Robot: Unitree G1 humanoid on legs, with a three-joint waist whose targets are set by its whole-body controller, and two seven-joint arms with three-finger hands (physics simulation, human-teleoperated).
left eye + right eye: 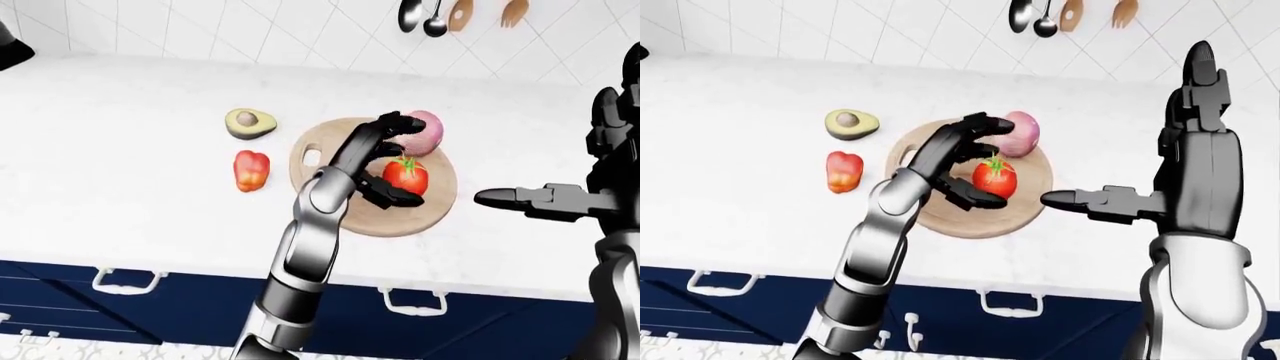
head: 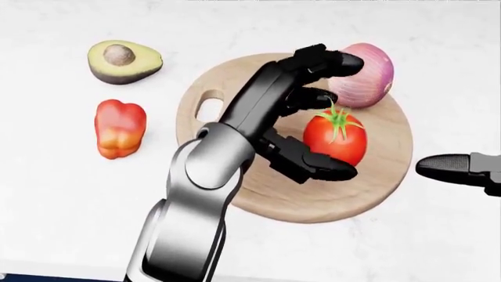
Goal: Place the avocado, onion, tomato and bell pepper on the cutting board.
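left fingers point(image 2: 338, 64) spread around tomato point(image 2: 336, 140) on cutting board point(image 2: 368, 194)

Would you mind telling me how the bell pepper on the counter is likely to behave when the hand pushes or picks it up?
The bell pepper lies on its side on the counter, so a push would probably rock or roll it. Its lobed, glossy skin may slip between fingers. It looks hollow, so probably light for its size.

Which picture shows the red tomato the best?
The head view: the tomato is big and close there, with its green stem clear, on the cutting board beside the left hand. In the left-eye and right-eye views it is small and partly behind the fingers.
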